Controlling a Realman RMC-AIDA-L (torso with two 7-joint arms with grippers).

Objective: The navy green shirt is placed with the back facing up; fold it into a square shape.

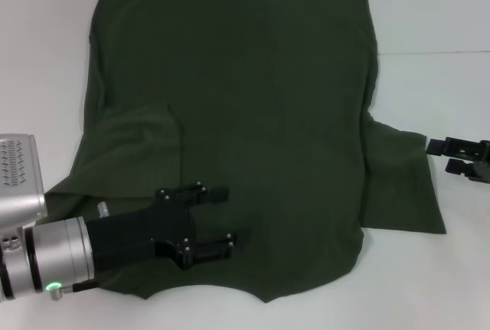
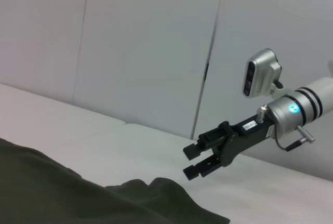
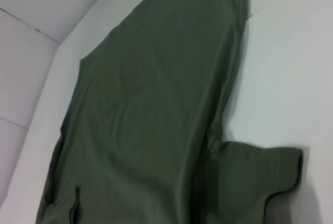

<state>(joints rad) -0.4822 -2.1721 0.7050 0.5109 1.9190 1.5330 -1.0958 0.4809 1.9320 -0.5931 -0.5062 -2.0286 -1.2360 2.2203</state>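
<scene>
The left gripper (image 1: 218, 219) (black, on a silver arm) hovers over the near-left part of the large dark olive-green soft cotton shirt (image 1: 253, 108), its two fingers spread apart with only fabric beneath them and nothing clamped. Just beyond it, the shirt's left sleeve (image 1: 142, 142) lies folded inward onto the body. The shirt itself is spread flat on the white table (image 1: 436, 16), plain side up, hem far from the robot and collar edge nearest. Its right sleeve (image 1: 402, 184) still sticks out sideways. Just beside that sleeve's outer edge sits the black right gripper (image 1: 442, 155), fingers parted, clear of the cloth.
</scene>
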